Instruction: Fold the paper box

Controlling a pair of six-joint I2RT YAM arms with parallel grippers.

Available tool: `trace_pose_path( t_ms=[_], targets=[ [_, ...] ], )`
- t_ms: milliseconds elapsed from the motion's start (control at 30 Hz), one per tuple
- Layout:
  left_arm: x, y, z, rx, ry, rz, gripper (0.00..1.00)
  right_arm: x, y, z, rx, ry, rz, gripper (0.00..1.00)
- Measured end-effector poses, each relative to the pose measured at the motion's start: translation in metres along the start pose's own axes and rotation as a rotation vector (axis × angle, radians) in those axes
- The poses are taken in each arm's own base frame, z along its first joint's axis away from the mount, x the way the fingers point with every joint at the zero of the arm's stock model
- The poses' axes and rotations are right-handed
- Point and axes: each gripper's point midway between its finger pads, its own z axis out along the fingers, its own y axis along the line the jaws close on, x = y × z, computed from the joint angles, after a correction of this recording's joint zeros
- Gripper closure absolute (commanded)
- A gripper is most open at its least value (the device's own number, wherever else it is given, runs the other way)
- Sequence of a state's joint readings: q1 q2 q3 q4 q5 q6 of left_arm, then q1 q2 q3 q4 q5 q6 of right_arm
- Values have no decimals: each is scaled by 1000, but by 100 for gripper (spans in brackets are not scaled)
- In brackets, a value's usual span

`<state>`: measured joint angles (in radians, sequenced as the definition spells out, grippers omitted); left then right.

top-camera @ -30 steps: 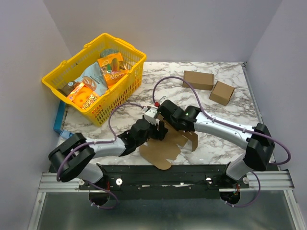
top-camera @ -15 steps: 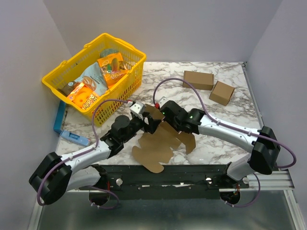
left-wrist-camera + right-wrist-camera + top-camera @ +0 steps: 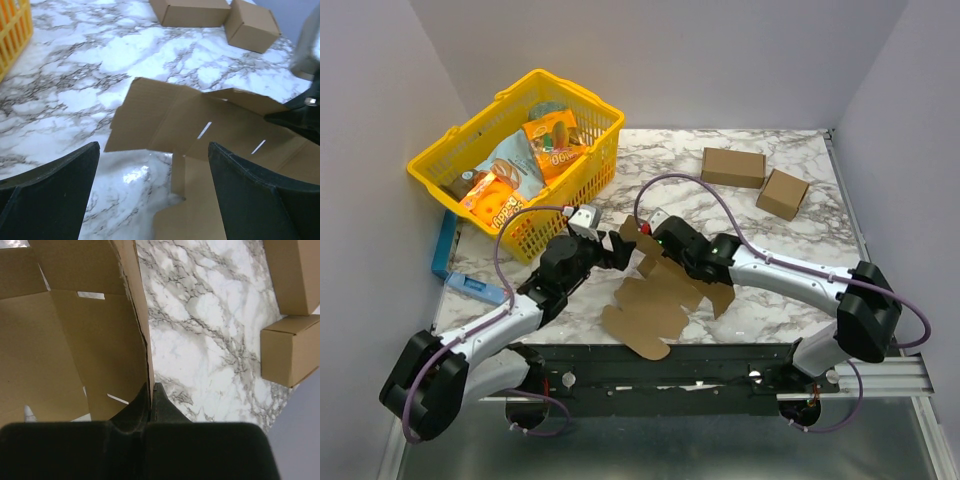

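Note:
The paper box (image 3: 657,297) lies as a mostly flat brown die-cut sheet on the marble table, near the front middle. It also shows in the left wrist view (image 3: 200,125) and the right wrist view (image 3: 75,340). My right gripper (image 3: 643,241) is shut on a raised side flap at the sheet's far edge; in the right wrist view the flap's edge stands pinched between the jaws (image 3: 150,390). My left gripper (image 3: 618,248) is open and empty, just left of the right gripper. Its fingers (image 3: 55,190) straddle the sheet's back-left edge without touching it.
A yellow basket (image 3: 582,195) full of snack packs stands at the back left, close to the left arm. A blue object (image 3: 448,250) lies at the left table edge. Two neat brown cuboids, one long (image 3: 733,166) and one squarish (image 3: 783,193), sit at the back right.
My left gripper has come off the sheet and drawn back and left, now open above it. My right gripper kept hold of the flap and stayed almost in place.

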<state>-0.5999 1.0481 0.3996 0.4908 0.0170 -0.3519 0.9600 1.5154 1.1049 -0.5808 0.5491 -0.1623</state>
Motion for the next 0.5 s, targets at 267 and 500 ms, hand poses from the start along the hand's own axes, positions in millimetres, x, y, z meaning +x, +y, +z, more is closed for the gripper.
trace_pose_path(
  t_ms=[267,500],
  targets=[
    [15,13,-3,-22,45,-6,1,-20,-22,5,105,-69,-137,99],
    [30,27,3,-12,104,63,1,-20,-22,16,128,-99,-290,99]
  ],
)
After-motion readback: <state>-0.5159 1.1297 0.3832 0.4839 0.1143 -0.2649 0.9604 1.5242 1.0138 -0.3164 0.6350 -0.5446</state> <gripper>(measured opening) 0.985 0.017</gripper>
